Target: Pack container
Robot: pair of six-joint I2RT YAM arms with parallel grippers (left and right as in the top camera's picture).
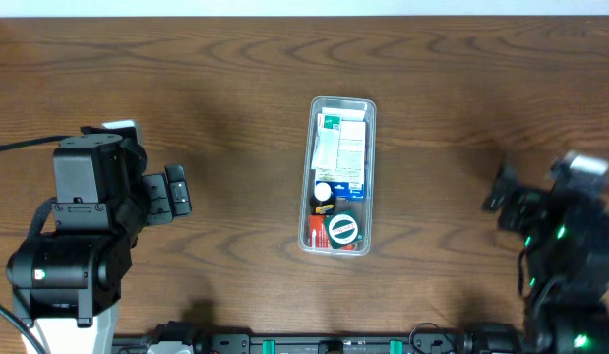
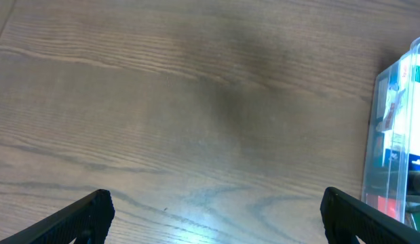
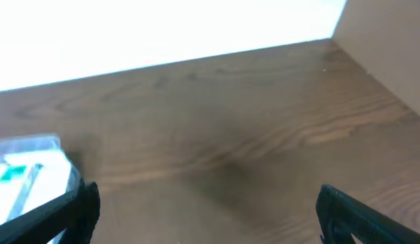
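Note:
The clear plastic container (image 1: 371, 108) lies lengthwise in the middle of the table. It holds white and blue boxes, a small round white item and a round green-and-white item near its front end. My left gripper (image 1: 176, 191) is open and empty to the left of the container, well apart from it. The left wrist view shows the open jaws (image 2: 213, 210) over bare wood, with the container (image 2: 393, 135) at the right edge. My right gripper (image 1: 503, 189) is open and empty to the right of the container. In the right wrist view the jaws (image 3: 206, 207) are wide apart, with the container (image 3: 30, 166) at the lower left.
The wooden table (image 1: 186, 69) spreads wide around the container. A pale wall or board (image 3: 393, 41) rises at the far right of the right wrist view. The arm bases stand at the front corners.

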